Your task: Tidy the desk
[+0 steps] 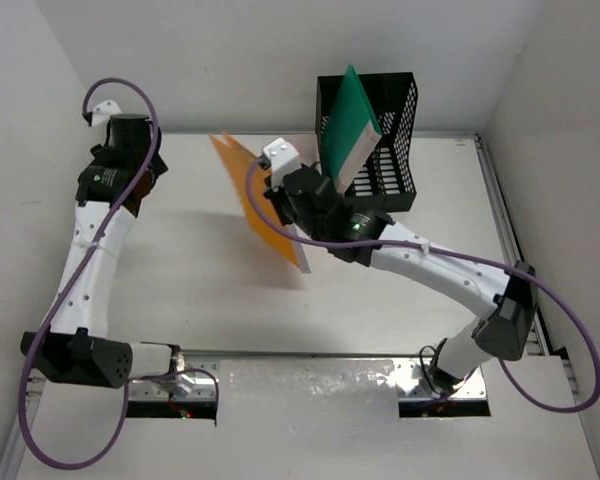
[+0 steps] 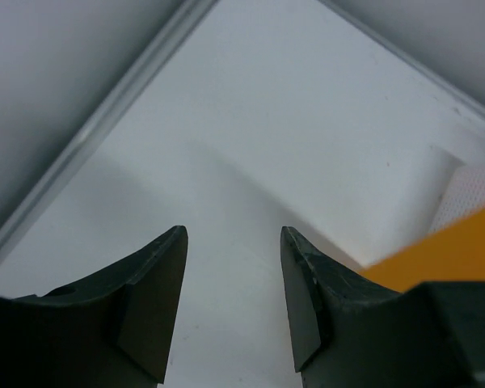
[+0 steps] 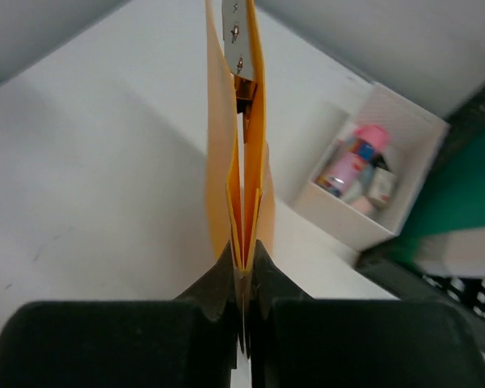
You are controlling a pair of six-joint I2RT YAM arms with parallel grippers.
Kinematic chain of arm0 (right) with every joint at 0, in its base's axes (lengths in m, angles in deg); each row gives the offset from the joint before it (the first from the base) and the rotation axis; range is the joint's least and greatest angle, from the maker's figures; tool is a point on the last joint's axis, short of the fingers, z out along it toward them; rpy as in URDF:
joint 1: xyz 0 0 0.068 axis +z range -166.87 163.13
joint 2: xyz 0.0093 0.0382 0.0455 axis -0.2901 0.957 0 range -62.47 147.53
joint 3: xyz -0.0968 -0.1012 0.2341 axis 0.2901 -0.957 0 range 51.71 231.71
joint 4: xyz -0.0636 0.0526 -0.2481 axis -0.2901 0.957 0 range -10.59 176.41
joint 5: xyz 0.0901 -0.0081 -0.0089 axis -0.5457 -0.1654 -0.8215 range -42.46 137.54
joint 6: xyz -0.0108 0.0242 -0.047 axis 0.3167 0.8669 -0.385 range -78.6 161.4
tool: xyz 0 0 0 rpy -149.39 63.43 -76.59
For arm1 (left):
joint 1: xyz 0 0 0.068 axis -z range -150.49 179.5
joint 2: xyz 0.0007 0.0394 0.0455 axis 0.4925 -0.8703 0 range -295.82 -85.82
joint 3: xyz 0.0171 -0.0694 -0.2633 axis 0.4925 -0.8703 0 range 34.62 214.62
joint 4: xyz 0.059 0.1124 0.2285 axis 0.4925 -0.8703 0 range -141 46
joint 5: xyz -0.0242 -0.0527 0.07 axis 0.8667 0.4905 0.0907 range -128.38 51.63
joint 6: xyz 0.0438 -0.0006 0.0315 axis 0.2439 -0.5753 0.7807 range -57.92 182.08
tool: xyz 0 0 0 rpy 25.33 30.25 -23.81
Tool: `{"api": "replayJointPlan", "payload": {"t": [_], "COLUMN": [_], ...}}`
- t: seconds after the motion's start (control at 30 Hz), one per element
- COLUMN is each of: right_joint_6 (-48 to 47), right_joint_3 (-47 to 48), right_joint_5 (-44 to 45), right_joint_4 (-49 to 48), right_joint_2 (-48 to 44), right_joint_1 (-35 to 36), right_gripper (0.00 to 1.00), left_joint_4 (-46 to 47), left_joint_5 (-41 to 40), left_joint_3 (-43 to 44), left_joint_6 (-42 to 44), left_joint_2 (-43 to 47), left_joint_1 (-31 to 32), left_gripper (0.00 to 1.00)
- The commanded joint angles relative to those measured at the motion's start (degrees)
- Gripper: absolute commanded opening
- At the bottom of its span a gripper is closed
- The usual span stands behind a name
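White walls closed in the large flat white desk, with a thin metal rail running along its edge. The left gripper hung over the far left part of the desk, near the rail. Its two dark fingers stood partly apart with nothing between them, and only bare tabletop showed through the gap. The tips did not touch the surface. Near the middle of the desk, the right gripper was clamped on the lower edge of a thin orange folder. It held the folder upright on edge above the tabletop, and a strip of metal fastener showed between the two covers. From above, the orange folder ran slantwise to the left of that wrist. One corner of it also showed at the right edge of the left wrist view. To the right, at the far side of the desk, stood a black mesh file rack with a green book leaning tilted in it. A small white open box of little bottles sat on the desk just beside the rack.
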Motion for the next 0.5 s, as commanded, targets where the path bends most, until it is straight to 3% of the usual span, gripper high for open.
{"api": "replayJointPlan", "payload": {"t": [0.0, 0.2, 0.47], "right_joint_6": [0.0, 0.3, -2.7], "right_joint_3": [-1.6, -0.4, 9.7], "right_joint_5": [11.7, 13.3, 14.5], "right_joint_4": [-2.9, -1.1, -1.7], "right_joint_2": [-5.3, -8.5, -8.7], "right_joint_1": [-2.2, -4.4, -7.2], "right_gripper": [0.0, 0.0, 0.0], "left_joint_4": [0.0, -0.6, 1.8], "left_joint_5": [-9.7, -12.0, -9.7], "left_joint_3": [4.4, 3.6, -2.8], "left_joint_6": [1.1, 0.2, 0.5], "left_joint_2": [3.5, 5.2, 5.1], "left_joint_1": [-0.5, -0.4, -0.4], "left_gripper": [0.47, 0.51, 0.51]}}
